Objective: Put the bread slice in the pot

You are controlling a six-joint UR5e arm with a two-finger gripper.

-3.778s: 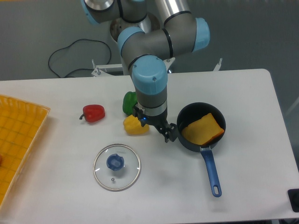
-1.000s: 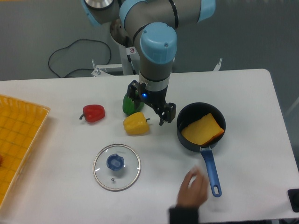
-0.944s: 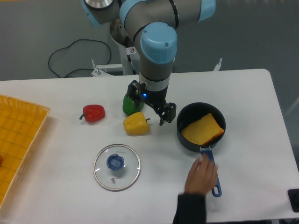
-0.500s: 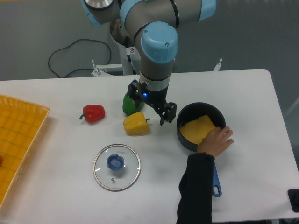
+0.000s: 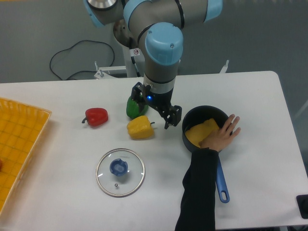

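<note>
Reaching in from six o'clock, a dark-sleeved human hand [image 5: 221,136] rests on the flat yellow-orange bread slice [image 5: 199,133] inside the small black blue-handled pot [image 5: 192,147] and could pull it out. At nine o'clock of the pot, the end effector [image 5: 166,117] hangs empty, fingers apart.

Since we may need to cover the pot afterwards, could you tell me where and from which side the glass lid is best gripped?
Grip the blue knob at the centre of the glass lid, coming straight down from above. The lid lies flat on the table, knob up, so the knob is the only raised part the fingers could close around; the thin rim sits flush on the surface.
</note>
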